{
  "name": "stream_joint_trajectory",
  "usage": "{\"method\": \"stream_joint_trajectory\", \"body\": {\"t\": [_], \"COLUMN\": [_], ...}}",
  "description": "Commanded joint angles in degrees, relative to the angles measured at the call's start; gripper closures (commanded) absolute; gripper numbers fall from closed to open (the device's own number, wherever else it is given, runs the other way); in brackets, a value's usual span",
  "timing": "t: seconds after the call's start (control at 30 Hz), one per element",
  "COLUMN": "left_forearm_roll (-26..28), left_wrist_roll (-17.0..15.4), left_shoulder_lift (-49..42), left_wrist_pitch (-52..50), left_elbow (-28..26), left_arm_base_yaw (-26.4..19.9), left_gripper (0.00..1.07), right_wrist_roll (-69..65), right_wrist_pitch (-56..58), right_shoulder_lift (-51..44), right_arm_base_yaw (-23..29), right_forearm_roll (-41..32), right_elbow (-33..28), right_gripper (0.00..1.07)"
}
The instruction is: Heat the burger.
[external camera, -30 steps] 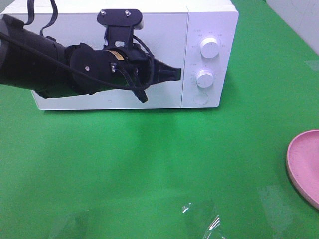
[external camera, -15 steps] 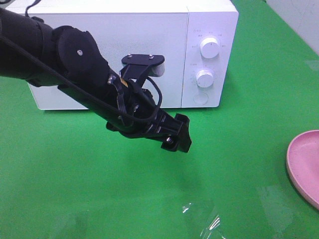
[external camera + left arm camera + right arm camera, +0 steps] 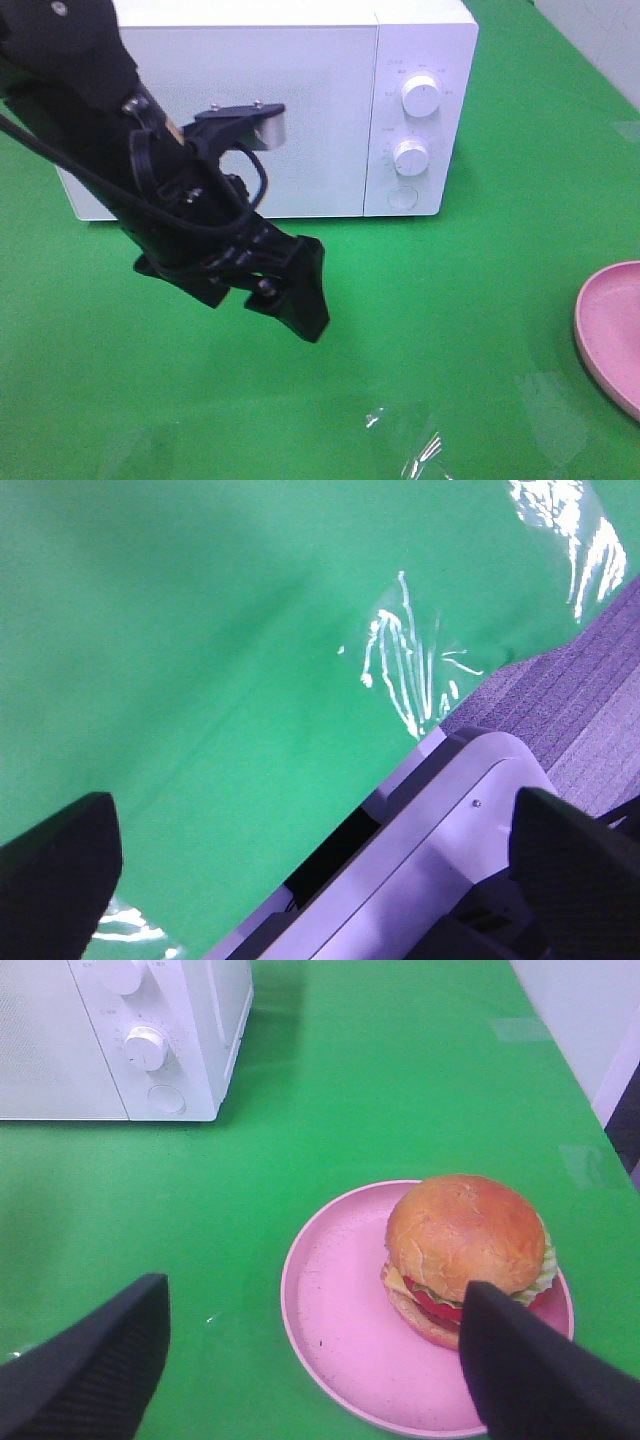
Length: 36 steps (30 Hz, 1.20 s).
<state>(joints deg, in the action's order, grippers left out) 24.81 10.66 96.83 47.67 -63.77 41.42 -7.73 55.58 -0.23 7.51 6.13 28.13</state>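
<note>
Right tool (image 3: 310, 1360) spread wide, empty, above burger (image 3: 465, 1257); burger upright, bun up, on pink plate (image 3: 340, 1320). Left tool (image 3: 320, 865) released.

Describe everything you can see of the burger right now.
The burger shows only in the right wrist view. It has a glossy golden-brown bun on top, with green lettuce, a yellow cheese edge and a red layer between the halves. It sits upright and whole on the pink plate, off-centre toward one side of it, well apart from the closed white microwave. One black finger of the right gripper overlaps its lower edge in this view; nothing appears to grip it.
</note>
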Motion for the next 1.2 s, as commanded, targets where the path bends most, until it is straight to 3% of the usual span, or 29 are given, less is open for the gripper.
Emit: {"method": "stream_joint_trajectory", "body": {"t": [0.03,0.07,0.1,0.17,0.2,0.23,0.33,0.4,0.5,0.7,0.8,0.93,1.03,1.2], "left_forearm_roll": [-1.49,-1.72,-1.72,-1.72,-1.72,-1.72,-1.78,-3.27,-4.24,-10.94,-11.57,-13.46,-13.01,-13.24], "left_wrist_roll": [-1.66,-1.66,-1.66,-1.55,-1.55,-0.97,-0.97,-0.97,-1.03,-3.27,-3.78,-3.84,-3.84,-3.84], "left_shoulder_lift": [-1.66,-2.35,-2.35,-2.98,-2.98,-2.98,-2.98,-2.98,-3.04,-8.42,-9.68,-16.27,-17.65,-27.39], "left_wrist_pitch": [2.75,4.58,4.58,7.73,7.73,9.97,11.12,15.41,16.44,18.96,19.02,20.91,21.03,16.73], "left_elbow": [-0.46,-0.46,-0.46,-0.46,-0.46,-0.46,-0.46,-0.46,-0.46,-0.4,-0.4,-0.23,0.17,6.07], "left_arm_base_yaw": [-2.86,-6.13,-6.13,-12.95,-12.95,-16.73,-18.28,-24.87,-26.3,-34.78,-35.7,-43.26,-44.35,-46.07], "left_gripper": [0.1,0.1,0.1,0.1,0.1,0.1,0.1,0.1,0.1,0.1,0.1,0.1,0.1,0.1], "right_wrist_roll": [0.4,0.4,0.4,0.46,0.46,0.46,0.46,0.46,0.46,0.46,0.46,0.46,0.46,0.46], "right_wrist_pitch": [-0.46,-0.46,-0.46,-0.46,-0.46,-0.46,-0.46,-0.46,-0.46,-0.46,-0.46,-0.46,-0.46,-0.46], "right_shoulder_lift": [-1.49,-1.49,-1.49,-1.49,-1.49,-1.49,-1.49,-1.49,-1.49,-1.49,-1.49,-1.49,-1.49,-1.49], "right_arm_base_yaw": [-0.34,-0.34,-0.34,-0.34,-0.34,-0.34,-0.34,-0.34,-0.34,-0.34,-0.34,-0.34,-0.34,-0.34], "right_forearm_roll": [0.0,0.0,0.0,0.0,0.0,0.0,0.0,0.0,0.0,0.0,0.0,0.0,0.0,0.0], "right_elbow": [-0.11,-0.11,-0.11,-0.11,-0.11,-0.11,-0.11,-0.11,-0.11,-0.11,-0.11,-0.11,-0.11,-0.11], "right_gripper": [0.31,0.31,0.31,0.31,0.31,0.31,0.31,0.31,0.31,0.31,0.31,0.31,0.31,0.31]}}
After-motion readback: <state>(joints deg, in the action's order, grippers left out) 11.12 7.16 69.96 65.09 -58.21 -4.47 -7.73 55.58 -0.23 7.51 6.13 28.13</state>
